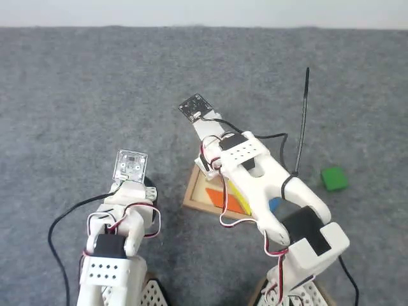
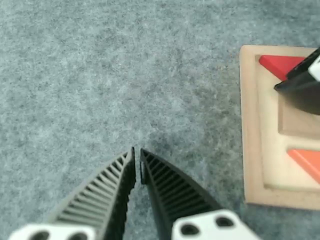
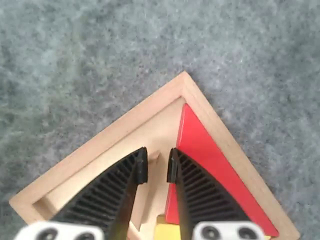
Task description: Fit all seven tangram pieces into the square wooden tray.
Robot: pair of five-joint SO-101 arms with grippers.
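Passable desk (image 1: 95, 83) left of tray (image 1: 190, 194); right arm (image 1: 268, 185) over tray; green block (image 1: 333, 178), upright black tie (image 1: 303, 121) at right.

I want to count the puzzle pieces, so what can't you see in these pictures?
Right wrist view: the right gripper hides the tray's middle.
High view: the right arm covers most of the tray, so pieces can't be counted.
Left wrist view: the picture's edge cuts off the tray; the right gripper hides part of the red piece.
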